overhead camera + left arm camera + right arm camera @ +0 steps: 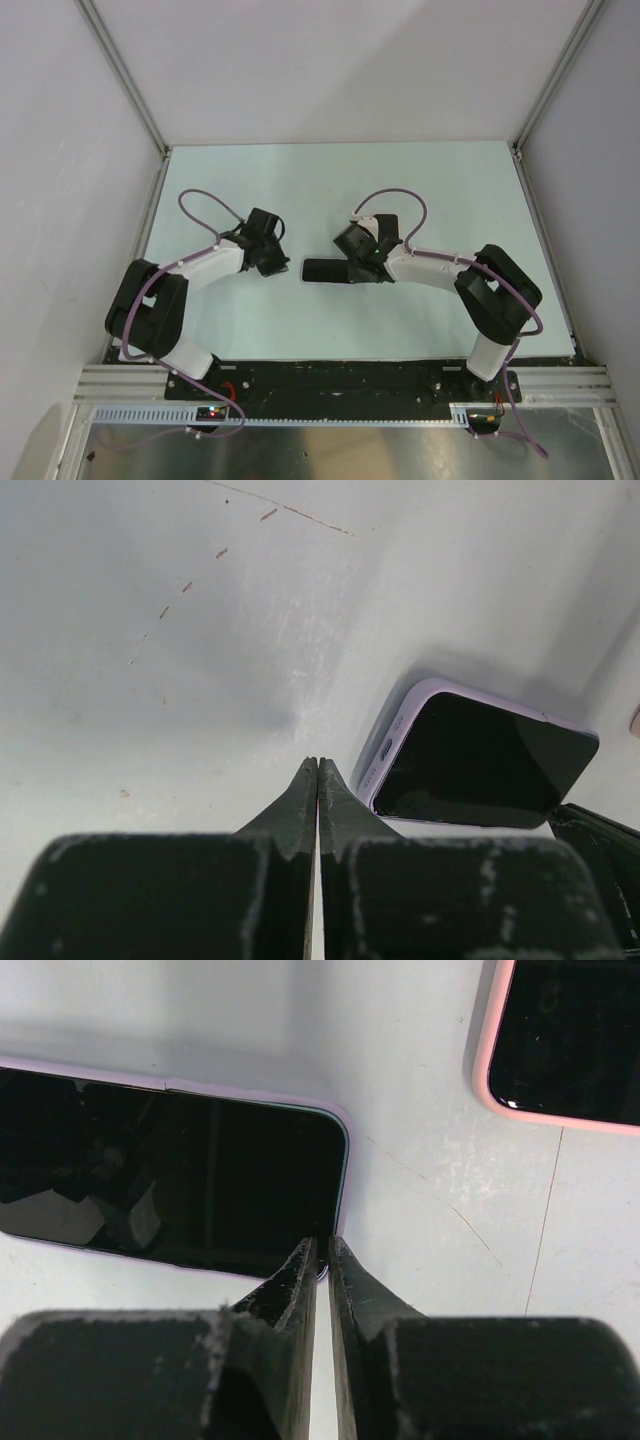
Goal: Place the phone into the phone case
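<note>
Pale counter [450, 200] is seen bearing the phone [322, 270], laid crosswise between the hands; the right hand [322, 1250], almost pressed together, is nearer, at its corner; the left hand [317, 770] is pressed shut.
</note>
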`<state>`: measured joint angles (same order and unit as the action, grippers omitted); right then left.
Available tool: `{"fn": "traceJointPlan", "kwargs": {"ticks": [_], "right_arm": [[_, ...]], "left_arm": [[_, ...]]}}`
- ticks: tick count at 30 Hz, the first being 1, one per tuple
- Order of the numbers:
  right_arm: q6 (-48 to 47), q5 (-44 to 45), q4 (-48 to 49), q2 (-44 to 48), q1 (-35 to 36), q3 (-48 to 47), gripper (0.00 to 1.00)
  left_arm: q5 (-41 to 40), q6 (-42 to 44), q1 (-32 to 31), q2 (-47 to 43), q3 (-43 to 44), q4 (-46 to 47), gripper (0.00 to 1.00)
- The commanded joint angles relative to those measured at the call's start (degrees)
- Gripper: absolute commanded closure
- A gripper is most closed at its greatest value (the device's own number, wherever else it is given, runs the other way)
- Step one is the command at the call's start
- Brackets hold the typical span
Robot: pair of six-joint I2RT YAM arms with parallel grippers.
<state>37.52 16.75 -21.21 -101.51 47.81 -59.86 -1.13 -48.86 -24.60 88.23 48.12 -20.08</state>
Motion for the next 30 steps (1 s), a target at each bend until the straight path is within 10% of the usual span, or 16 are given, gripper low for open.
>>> {"fn": "traceJointPlan", "kwargs": {"ticks": [1,30], "right_arm": [[0.9,-3.2,-5.7,-8.8,0.9,5.2,0.85],[-2.7,-11.6,-2.5,-10.2,-8.9,2.5,0.75]], "left_arm": [[0.0,1.3,0.3,-1.9,0.2,1.1,0.99],[-1.3,3.3,-6.9,1.9,2.2,0.2,0.77]]}}
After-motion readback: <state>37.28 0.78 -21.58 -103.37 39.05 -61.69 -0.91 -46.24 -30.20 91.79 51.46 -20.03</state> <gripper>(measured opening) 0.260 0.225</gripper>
